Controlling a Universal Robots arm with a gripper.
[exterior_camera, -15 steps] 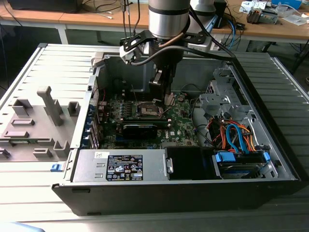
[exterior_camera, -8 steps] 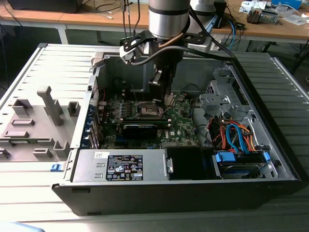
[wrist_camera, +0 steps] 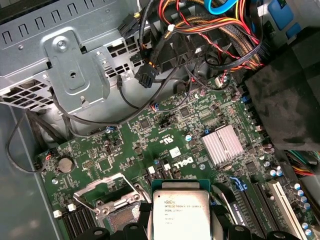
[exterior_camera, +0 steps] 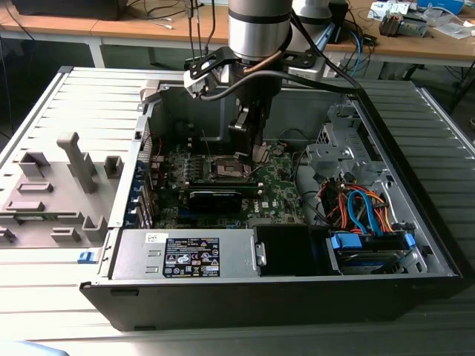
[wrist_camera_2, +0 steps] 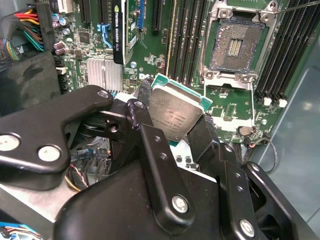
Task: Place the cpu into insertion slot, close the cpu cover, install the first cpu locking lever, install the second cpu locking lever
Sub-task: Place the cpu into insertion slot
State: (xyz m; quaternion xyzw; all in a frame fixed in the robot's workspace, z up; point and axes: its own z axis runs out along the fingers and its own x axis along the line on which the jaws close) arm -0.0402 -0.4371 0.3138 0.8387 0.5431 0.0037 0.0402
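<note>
Gripping the cpu [wrist_camera_2: 175,111] by two opposite edges, the gripper [wrist_camera_2: 172,124] has its jaws drawn in to the chip's width, one dark finger [wrist_camera_2: 204,136] pressed against each side. The chip's silvery metal top faces both wrist cameras, and in the first wrist view its printed face [wrist_camera: 180,215] sits between the finger ends.

The cpu hangs above the green board [exterior_camera: 280,187], just beside the insertion slot [wrist_camera_2: 235,45] and apart from it. The slot lies open, its dark centre exposed inside the silvery rim. The cpu cover [wrist_camera: 100,184] is swung up off the slot and stands at the slot's edge on the side nearer the cpu, the green board showing through its window.

In the exterior view the arm [exterior_camera: 256,30] comes straight down into the open computer case [exterior_camera: 297,297], wrist vertical, with the gripper just beside the slot toward the exterior view's right. A finned heatsink [wrist_camera: 224,145] sits on the board farther from the slot than the cpu. A bundle of coloured cables [exterior_camera: 364,204] lies well apart from the slot, toward the exterior view's right. The case rests on a grey slatted bench [exterior_camera: 44,297].
</note>
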